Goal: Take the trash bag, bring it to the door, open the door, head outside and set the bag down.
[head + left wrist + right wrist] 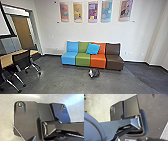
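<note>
The trash bag (94,73), a small dark and whitish bundle, lies on the grey floor in the head view, in front of the orange seat of the sofa and apart from it. At the upper left of that view a brown door (23,32) stands within a grey frame. Both wrist views look down on the robot's own dark plate and jointed bar, with floor around them; whether either gripper is open or shut cannot be made out.
A sofa of blue, green, orange and brown seats (83,60) stands against the back wall, with a blue cushion (93,48) on it. At the left are a wooden-topped table (7,60) and dark chairs on wheels (22,60). Posters (92,12) hang above.
</note>
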Available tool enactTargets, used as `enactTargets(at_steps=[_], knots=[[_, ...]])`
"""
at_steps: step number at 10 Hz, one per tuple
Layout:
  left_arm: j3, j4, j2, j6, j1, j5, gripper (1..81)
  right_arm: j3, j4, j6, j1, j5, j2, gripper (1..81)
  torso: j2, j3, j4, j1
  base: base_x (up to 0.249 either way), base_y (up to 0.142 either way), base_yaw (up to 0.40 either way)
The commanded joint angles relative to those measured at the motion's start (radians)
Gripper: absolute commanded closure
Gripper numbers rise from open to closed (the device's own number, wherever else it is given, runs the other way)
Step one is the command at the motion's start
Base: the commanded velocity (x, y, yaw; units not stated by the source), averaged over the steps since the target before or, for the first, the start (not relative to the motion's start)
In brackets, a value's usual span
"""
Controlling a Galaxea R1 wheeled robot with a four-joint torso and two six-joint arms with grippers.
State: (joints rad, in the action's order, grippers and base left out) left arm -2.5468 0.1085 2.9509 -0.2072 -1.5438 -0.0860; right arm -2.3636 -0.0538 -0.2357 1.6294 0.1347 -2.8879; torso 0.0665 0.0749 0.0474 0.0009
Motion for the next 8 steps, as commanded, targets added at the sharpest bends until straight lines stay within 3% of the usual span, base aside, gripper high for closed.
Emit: enactTargets(at_steps=[1,8], knots=[[0.008,-0.012,-0.001,-0.004,0.044,0.054,1.0,0.014,-0.021,0.012,-0.029,-0.055,-0.004,1.0,0.000,0.000,0.000,0.000,0.132,0.000,0.000],[0.008,-0.012,-0.001,-0.004,0.044,0.054,1.0,0.014,-0.021,0.010,-0.028,-0.053,-0.004,1.0,0.000,0.000,0.000,0.000,0.132,0.000,0.000]])
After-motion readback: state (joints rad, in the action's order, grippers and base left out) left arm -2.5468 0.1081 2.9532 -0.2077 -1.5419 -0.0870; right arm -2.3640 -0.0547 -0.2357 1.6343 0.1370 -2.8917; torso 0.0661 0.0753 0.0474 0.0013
